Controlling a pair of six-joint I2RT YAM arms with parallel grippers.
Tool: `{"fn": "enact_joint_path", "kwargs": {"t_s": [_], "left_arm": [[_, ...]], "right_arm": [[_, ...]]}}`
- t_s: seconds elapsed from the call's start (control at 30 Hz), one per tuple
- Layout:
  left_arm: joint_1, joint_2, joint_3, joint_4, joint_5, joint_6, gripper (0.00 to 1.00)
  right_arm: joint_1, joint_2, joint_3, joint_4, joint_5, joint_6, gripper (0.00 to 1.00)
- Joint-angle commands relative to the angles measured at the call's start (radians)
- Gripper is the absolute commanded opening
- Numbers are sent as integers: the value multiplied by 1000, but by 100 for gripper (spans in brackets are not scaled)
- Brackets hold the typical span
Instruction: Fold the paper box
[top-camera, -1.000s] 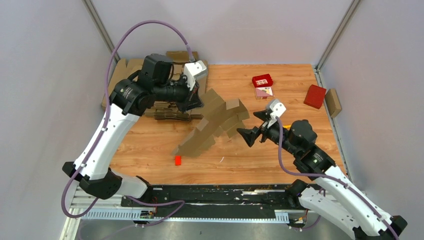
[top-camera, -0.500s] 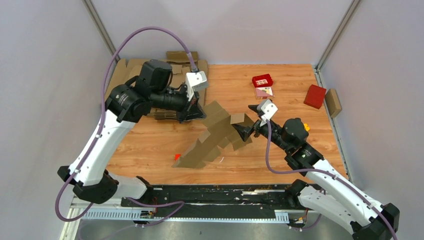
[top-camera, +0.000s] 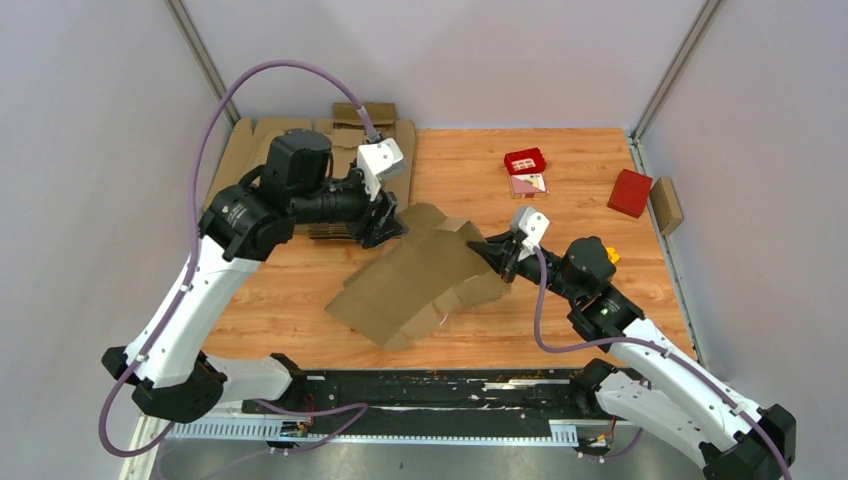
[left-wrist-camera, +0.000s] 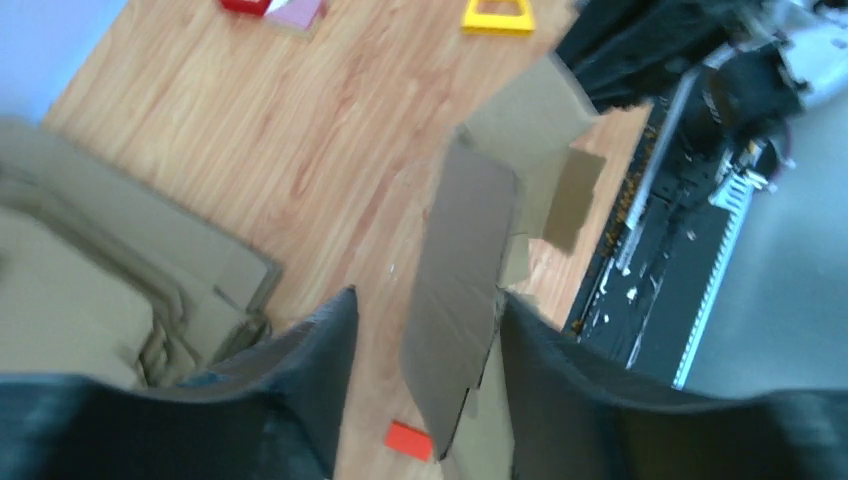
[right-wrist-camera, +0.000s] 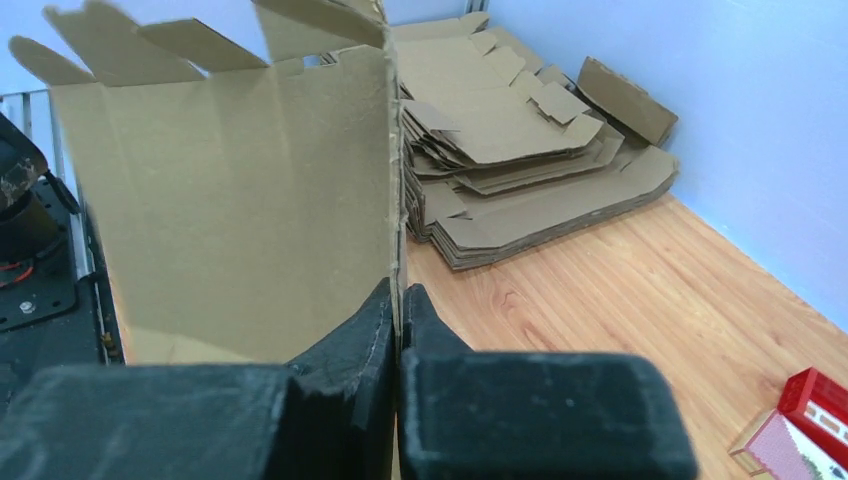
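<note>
The paper box (top-camera: 415, 280) is a brown die-cut cardboard piece with flaps, leaning over the middle of the table. My right gripper (top-camera: 497, 258) is shut on its right edge; in the right wrist view the cardboard (right-wrist-camera: 240, 200) stands up as a sheet from between the closed fingertips (right-wrist-camera: 398, 297). At the box's far left corner my left gripper (top-camera: 390, 222) is open. In the left wrist view a cardboard panel (left-wrist-camera: 460, 280) runs through the gap between the spread fingers (left-wrist-camera: 325, 350), closer to the right one. I cannot tell if it touches.
A pile of flat cardboard blanks (top-camera: 320, 140) lies at the back left, also the pile (right-wrist-camera: 520, 170) in the right wrist view. Small red boxes (top-camera: 525, 160) (top-camera: 630, 192) sit at the back right. A small red chip (left-wrist-camera: 408, 440) lies on the wood below the left gripper.
My right gripper moved left to the box and shut on its right edge. My left gripper opened and let go of the cardboard, which has sagged lower and flatter toward the front left.
</note>
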Motion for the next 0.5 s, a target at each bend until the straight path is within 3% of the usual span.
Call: {"fn": "enact_joint_path", "kwargs": {"t_s": [0.0, 0.07, 0.1, 0.33, 0.47], "left_arm": [[-4, -84, -158, 234, -241, -100, 76], [5, -124, -249, 313, -314, -153, 97], [17, -137, -286, 339, -321, -162, 99], [183, -224, -629, 588, -282, -347, 100], [199, -307, -794, 756, -291, -488, 100]], "right_arm": [[-2, -12, -8, 20, 69, 117, 0], [-3, -13, -24, 8, 107, 144, 0], [-3, -17, -34, 6, 130, 155, 0], [-2, -89, -133, 7, 367, 255, 0], [-1, -142, -166, 7, 461, 292, 0]]}}
